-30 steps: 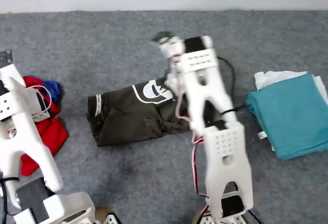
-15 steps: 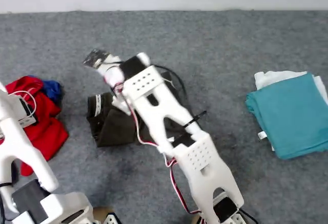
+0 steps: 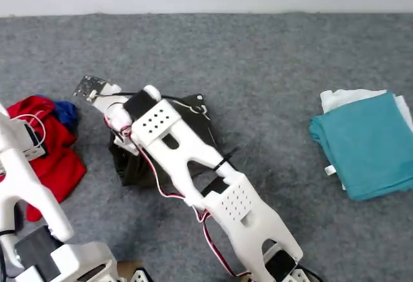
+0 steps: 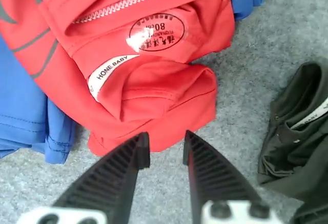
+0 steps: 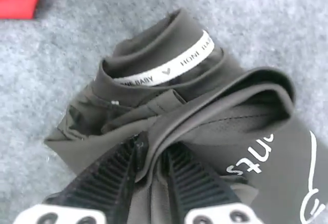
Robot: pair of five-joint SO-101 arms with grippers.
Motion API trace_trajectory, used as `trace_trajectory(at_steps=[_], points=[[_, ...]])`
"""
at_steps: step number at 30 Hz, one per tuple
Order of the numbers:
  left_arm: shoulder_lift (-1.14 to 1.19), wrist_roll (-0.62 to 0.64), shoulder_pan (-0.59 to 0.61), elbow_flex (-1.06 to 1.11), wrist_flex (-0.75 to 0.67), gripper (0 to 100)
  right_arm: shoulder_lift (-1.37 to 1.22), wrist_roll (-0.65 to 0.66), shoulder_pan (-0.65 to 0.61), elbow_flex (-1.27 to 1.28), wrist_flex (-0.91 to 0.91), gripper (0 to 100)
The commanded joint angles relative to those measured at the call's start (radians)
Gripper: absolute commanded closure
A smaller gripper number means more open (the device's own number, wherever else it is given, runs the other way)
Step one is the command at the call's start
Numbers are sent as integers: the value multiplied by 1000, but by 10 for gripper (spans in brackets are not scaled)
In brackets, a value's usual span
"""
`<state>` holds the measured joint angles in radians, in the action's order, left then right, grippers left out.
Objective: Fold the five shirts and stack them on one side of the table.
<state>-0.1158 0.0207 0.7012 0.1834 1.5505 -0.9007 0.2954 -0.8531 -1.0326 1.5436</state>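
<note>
Your right hand was pinched on a fold of the dark shirt lying mid tabletop, collar just ahead. Your left hand hung open right by the red shirt.

Bright, even overhead light, faint shadows beside the right arm, small glint on the red shirt

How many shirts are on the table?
5: red shirt over blue shirt, left; dark shirt in right gripper, centre; teal shirt on white shirt, right. Others could hide underneath.
</note>
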Motion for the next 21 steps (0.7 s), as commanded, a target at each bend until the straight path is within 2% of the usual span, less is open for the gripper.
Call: trace_trajectory(at_steps=[1,6,10,13,18,21], points=[[-43,-3,5,-5,-9,881,-10,-12,-8,-43,-38,986],[-51,-3,20,-24,-5,881,-51,-12,-48,-43,-67,976],[-51,-2,100,-71,-3,881,-36,-12,-77,-44,-59,845],[-51,-2,158,-87,-3,881,7,-64,-79,-44,-39,762],[-51,-2,196,-87,-3,881,113,-95,-45,-44,-22,757],[-51,-2,196,-87,-3,881,162,-64,38,-41,-7,757]])
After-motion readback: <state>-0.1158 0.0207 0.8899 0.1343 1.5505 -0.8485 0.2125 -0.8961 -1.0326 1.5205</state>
